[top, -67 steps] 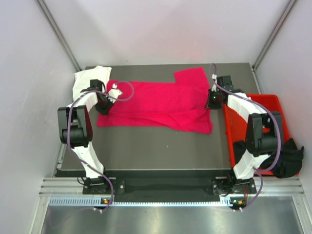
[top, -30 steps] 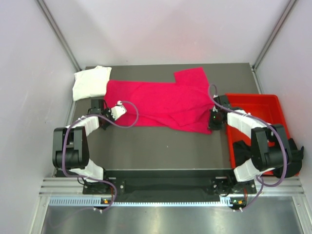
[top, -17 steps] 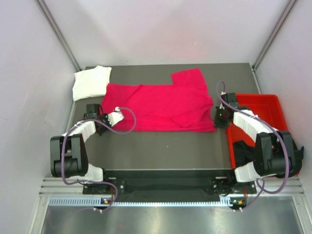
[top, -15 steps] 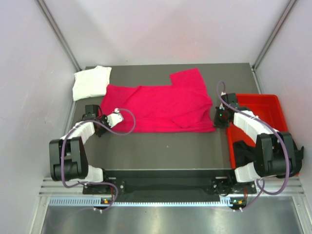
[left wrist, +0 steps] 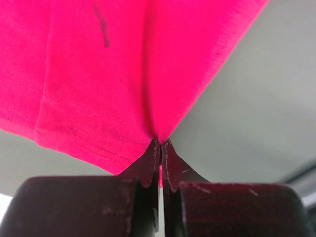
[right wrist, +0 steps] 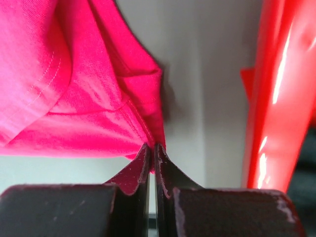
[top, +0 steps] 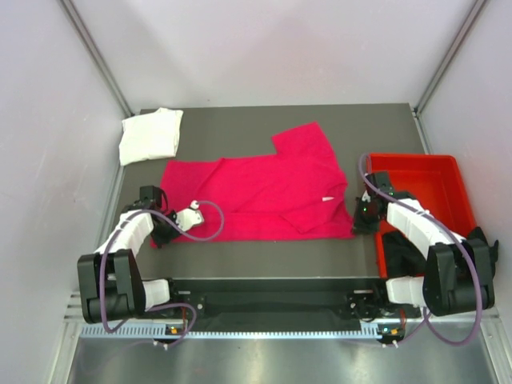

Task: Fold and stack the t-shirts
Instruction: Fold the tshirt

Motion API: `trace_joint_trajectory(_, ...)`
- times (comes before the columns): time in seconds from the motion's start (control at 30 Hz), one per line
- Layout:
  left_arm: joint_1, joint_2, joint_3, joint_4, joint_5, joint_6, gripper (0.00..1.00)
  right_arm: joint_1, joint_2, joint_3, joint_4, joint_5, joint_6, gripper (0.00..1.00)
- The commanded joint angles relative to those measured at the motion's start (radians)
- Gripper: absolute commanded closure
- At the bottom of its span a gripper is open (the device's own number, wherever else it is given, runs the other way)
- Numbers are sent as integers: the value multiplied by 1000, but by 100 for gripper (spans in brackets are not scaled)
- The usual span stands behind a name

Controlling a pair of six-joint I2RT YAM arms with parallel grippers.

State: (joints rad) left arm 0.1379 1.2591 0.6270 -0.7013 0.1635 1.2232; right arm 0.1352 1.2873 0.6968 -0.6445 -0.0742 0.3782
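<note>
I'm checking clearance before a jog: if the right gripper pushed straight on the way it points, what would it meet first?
The pink t-shirt: the right gripper is shut on its corner, so it would push into that bunched cloth. The table seems to lie behind; depth is unclear.

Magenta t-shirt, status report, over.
Left jaws, right jaws shut on magenta cloth t-shirt, near corners. Shirt spread out, not folded. Rigid red plastic bin close beside right jaws; folded white t-shirt far left.

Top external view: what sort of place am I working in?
Probably an enclosed robot test cell, not a home: plain white panel walls on metal frame posts, a dark grey tabletop, and a rigid red plastic bin at its right side.
</note>
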Motion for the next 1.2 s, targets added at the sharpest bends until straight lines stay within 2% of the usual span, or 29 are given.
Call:
trace_joint_trajectory(0.0,11,-46,34,-222,4,58,100,23,-46,24,-116,10,34,100)
trace_joint_trajectory(0.13,11,-59,50,-260,-13,55,100,41,-52,39,-181,10,42,98)
trace_joint_trajectory(0.17,11,-63,40,-253,-22,55,99,41,-43,44,-188,11,39,93)
trace_joint_trajectory(0.2,11,-58,36,-227,-42,50,73,40,-37,44,-187,8,28,84)
trace_joint_trajectory(0.23,11,-55,34,-218,-51,47,59,41,-22,49,-185,10,24,71)
trace_joint_trajectory(0.27,11,-52,37,-208,-58,45,46,41,-16,59,-184,30,22,65)
trace_joint_trajectory(0.33,11,-52,57,-191,-64,24,38,43,-35,73,-178,59,22,64)
trace_joint_trajectory(0.4,12,-61,132,-196,-44,-16,37,41,-74,104,-143,100,33,63)
trace_joint_trajectory(0.5,9,-55,311,-231,135,-126,35,41,-146,115,-34,51,33,64)
trace_joint_trajectory(0.53,8,-47,386,-240,303,-151,34,41,-154,109,1,33,30,66)
trace_joint_trajectory(0.57,-1,-46,411,-239,370,-175,32,41,-149,101,56,8,28,67)
trace_joint_trajectory(0.63,-91,-55,439,-225,480,-249,32,43,-109,102,98,-4,19,67)
trace_joint_trajectory(0.67,-134,-62,430,-126,481,-296,32,41,-92,101,142,-4,15,67)
trace_joint_trajectory(0.7,-281,-72,419,-69,453,-408,33,41,-74,101,167,-7,16,67)
trace_joint_trajectory(0.77,-398,-46,405,76,392,-491,34,43,-11,98,253,-45,11,68)
trace_joint_trajectory(0.8,-500,-6,402,127,320,-543,34,41,15,101,272,-62,19,68)
trace_joint_trajectory(0.87,-598,37,386,205,230,-568,34,41,96,128,292,-88,22,69)
trace_joint_trajectory(0.9,-691,83,382,270,155,-568,33,41,121,135,296,-87,34,70)
trace_joint_trajectory(1.0,-840,185,382,345,81,-559,32,41,196,150,318,-124,51,79)
trace_joint_trajectory(1.07,-889,236,393,371,70,-560,31,43,207,152,336,-139,73,87)
trace_joint_trajectory(1.17,-972,362,405,452,35,-576,31,44,196,155,347,-118,105,92)
